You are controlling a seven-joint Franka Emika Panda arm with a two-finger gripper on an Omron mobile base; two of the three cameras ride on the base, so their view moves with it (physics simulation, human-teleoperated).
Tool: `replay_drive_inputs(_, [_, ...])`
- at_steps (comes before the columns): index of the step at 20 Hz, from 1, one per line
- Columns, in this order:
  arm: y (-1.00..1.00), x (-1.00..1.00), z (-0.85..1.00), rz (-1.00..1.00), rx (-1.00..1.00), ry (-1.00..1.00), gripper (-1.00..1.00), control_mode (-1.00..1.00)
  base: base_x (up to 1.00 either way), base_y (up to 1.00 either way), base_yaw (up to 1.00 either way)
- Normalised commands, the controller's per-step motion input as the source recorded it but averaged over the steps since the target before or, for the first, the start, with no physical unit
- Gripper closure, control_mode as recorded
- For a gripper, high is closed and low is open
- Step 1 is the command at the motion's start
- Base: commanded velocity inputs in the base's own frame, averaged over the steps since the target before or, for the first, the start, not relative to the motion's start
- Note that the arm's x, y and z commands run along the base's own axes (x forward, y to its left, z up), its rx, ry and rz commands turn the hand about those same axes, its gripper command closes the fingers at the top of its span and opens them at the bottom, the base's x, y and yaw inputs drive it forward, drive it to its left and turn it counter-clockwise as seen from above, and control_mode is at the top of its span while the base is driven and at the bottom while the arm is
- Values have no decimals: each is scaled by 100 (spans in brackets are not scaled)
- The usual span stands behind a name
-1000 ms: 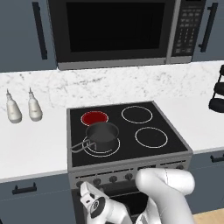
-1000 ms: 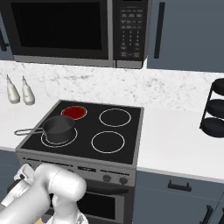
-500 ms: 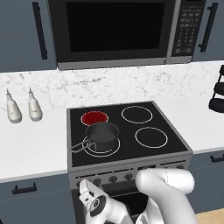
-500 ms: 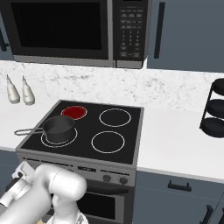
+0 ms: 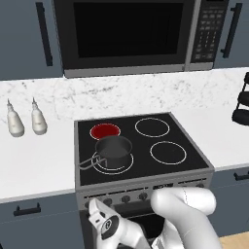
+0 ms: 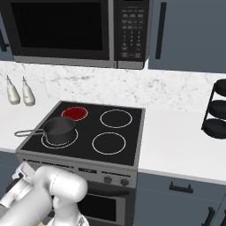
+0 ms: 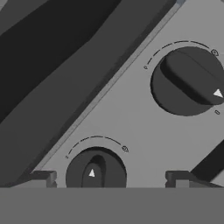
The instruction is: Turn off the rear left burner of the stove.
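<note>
**Pincer at stove knobs**

Grey front panel of the stove [image 5: 146,192] ahead of the pincer [image 7: 109,177]. Two knobs: one [image 7: 96,171] between the spread, open fingertips, one [image 7: 189,81] upper right. Labels: arc marks only, no readable writing. One rear left burner [image 5: 105,130] glowing red, above the pincer; one pot [image 5: 113,149] beside it.

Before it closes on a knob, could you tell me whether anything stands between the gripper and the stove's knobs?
Nothing visible does. In the hand view the gripper faces the stove's front panel directly, with one knob between its fingertips and another knob beside it.
</note>
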Motion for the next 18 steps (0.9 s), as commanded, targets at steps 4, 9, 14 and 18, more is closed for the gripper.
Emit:
replay_drive_inputs(4, [0,0,-30,5,0,0,-100,-100,0,0,0])
replay_drive_inputs(9, [0,0,-3,1,0,0,-100,-100,0,0,0])
replay_drive_inputs(14, [0,0,0,0,0,0,100,-100,0,0,0])
replay_drive_inputs(18, [0,0,0,0,0,0,100,-100,0,0,0])
